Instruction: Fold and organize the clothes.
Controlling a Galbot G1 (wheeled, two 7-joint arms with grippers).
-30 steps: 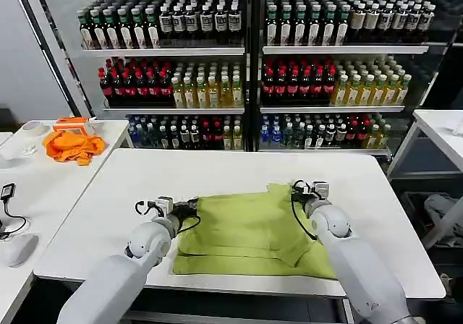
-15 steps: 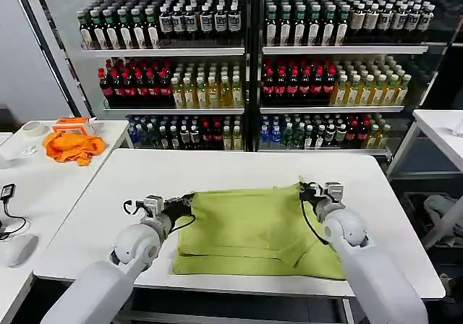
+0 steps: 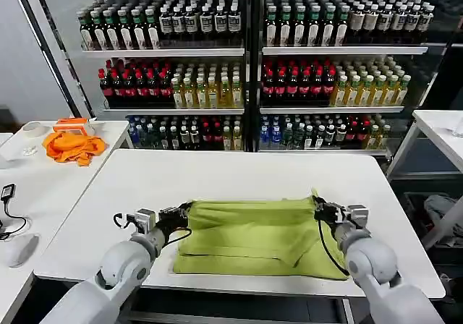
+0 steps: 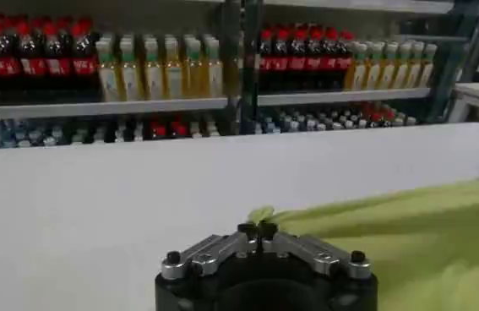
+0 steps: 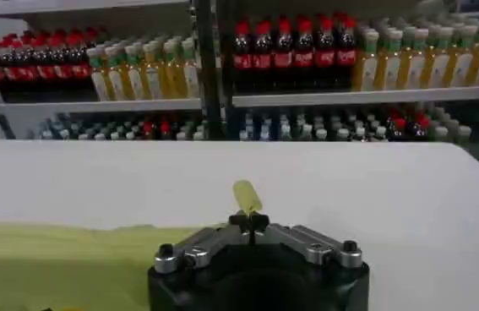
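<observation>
T-shirt (image 3: 249, 236), yellow-green, lies partly folded on the white worktop (image 3: 217, 176); my left gripper (image 3: 182, 211) has its jaws clamped on its far left corner; my right gripper (image 3: 318, 207), on its far right corner.

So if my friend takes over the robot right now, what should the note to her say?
Left gripper: shut on the T-shirt's left corner, at the fold's top edge.
Right gripper: shut on the T-shirt's right corner, a little tip of cloth poking out above it.
T-shirt: on the white table, near the front edge, stretched between both grippers.
Done: one fold seems under way, with the top edge doubled over.
Left: probably lay that edge down, let go, then fold it smaller and tidy it.
</observation>
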